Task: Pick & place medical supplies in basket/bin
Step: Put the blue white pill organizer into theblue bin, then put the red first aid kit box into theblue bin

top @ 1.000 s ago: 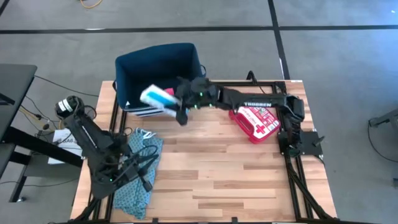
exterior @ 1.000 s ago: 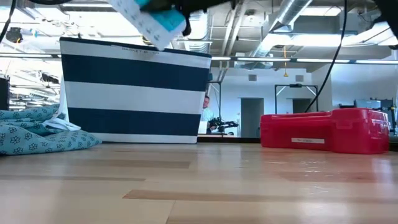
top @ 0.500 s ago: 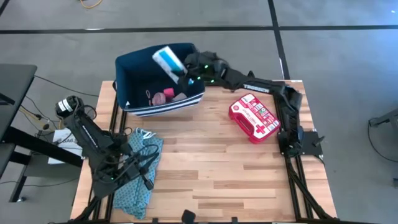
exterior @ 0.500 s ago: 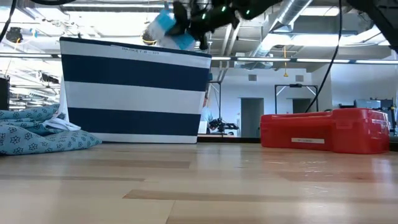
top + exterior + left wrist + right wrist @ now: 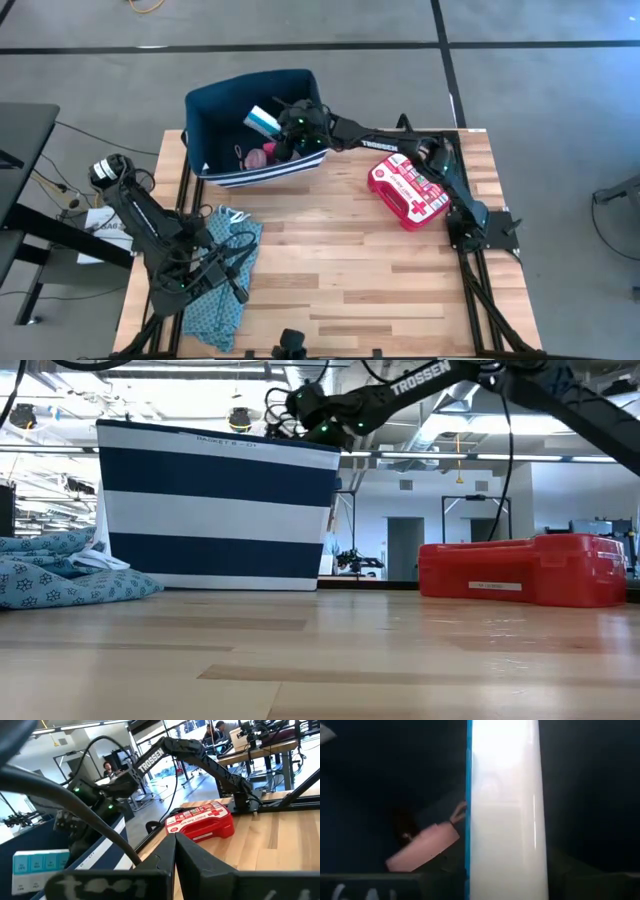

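Observation:
The navy striped bin stands at the table's far left. My right gripper reaches down into it from the right with the blue-and-white pill organizer between its fingers; in the low view the bin wall hides the strip. A pink block and a pink roll lie on the bin floor. The red first-aid case lies flat on the table at the right. My left gripper is shut and holds nothing, above the teal cloth at the near left. My right gripper has one end of the pill organizer between its two fingers, and the strip runs straight out ahead of them. The fingers slant down into the bin from the table's right. The strip's free end stands above the bin floor, tilted.
The right arm stretches over the bin's right rim and past the red case. Bare wood table lies between the cloth and the case. In the left wrist view a person shows in the room beyond.
My right gripper has carried the pill organizer from over the bin's near wall toward the far edge and above the rim, then tipped downward and sunk into the bin. The strip has gone with it and now sits below the rim.

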Controlling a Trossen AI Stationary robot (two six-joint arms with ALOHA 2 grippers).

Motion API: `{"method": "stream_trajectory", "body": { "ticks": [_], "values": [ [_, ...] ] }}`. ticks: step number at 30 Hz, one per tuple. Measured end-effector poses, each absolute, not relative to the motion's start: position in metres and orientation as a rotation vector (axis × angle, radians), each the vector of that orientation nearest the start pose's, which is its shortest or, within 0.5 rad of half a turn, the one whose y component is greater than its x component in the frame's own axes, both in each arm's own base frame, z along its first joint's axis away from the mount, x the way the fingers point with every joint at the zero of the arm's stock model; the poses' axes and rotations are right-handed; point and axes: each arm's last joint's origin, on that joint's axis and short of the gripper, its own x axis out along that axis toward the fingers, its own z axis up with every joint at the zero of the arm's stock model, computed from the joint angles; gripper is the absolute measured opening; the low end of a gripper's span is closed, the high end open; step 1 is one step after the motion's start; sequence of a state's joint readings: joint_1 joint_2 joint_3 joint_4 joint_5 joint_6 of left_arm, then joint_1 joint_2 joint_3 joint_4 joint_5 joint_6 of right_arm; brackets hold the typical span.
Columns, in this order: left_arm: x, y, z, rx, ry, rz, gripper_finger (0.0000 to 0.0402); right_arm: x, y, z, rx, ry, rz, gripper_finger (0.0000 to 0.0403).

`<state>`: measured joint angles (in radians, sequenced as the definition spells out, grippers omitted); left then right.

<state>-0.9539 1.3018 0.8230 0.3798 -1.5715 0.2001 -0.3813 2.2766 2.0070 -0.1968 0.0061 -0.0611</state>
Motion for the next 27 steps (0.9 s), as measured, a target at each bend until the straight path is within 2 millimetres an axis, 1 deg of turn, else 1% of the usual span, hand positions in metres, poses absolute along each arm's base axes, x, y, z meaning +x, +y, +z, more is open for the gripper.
{"method": "stream_trajectory", "body": {
  "ticks": [3, 7, 9, 14, 16, 20, 23, 25, 27],
  "values": [
    [0.176, -0.197, 0.292, 0.289, 0.092, 0.614, 0.0000, 0.494, -0.201, 0.252, 0.018, 0.579, -0.357, 0.0161],
    [0.176, -0.197, 0.292, 0.288, 0.092, 0.614, 0.0000, 0.497, -0.204, 0.245, -0.047, 0.676, -0.323, 0.0177],
    [0.176, -0.197, 0.292, 0.288, 0.092, 0.614, 0.0000, 0.499, -0.204, 0.245, -0.057, 0.683, -0.317, 0.0186],
    [0.179, -0.194, 0.292, 0.286, 0.094, 0.630, 0.0000, 0.502, -0.202, 0.256, -0.069, 0.648, -0.309, 0.0212],
    [0.181, -0.193, 0.292, 0.288, 0.096, 0.639, 0.0000, 0.502, -0.200, 0.264, -0.077, 0.635, -0.306, 0.0222],
    [0.184, -0.190, 0.292, 0.288, 0.099, 0.655, 0.0000, 0.504, -0.193, 0.289, -0.110, 0.588, -0.298, 0.0235],
    [0.185, -0.189, 0.292, 0.291, 0.100, 0.660, 0.0000, 0.502, -0.181, 0.304, -0.121, 0.553, -0.282, 0.0234],
    [0.185, -0.189, 0.292, 0.291, 0.100, 0.659, 0.0000, 0.499, -0.172, 0.321, -0.136, 0.514, -0.274, 0.0232],
    [0.185, -0.189, 0.292, 0.291, 0.101, 0.659, 0.0000, 0.490, -0.163, 0.344, -0.145, 0.479, -0.269, 0.0229]
  ]
}}
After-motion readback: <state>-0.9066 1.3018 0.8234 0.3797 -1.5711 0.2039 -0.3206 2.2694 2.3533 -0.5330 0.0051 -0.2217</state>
